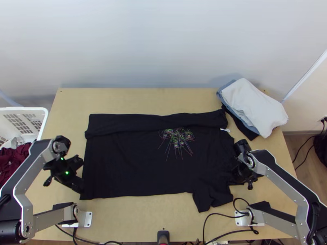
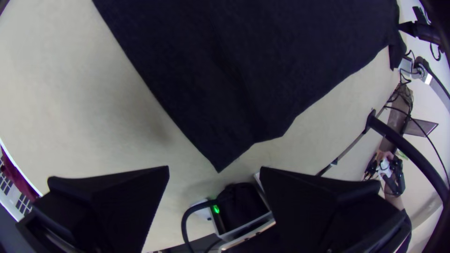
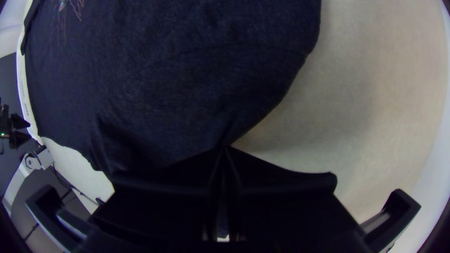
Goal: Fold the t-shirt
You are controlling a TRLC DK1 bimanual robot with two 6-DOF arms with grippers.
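Black t-shirt bears 1 white label, left gripper with jaws wide, right gripper with jaws pinching cloth

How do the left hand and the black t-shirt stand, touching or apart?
Apart. The left wrist view shows it: the left hand is open, and bare table shows between each fingertip and the nearby corner of the black t-shirt.

White basket with maroon cloth, white folded cloth.
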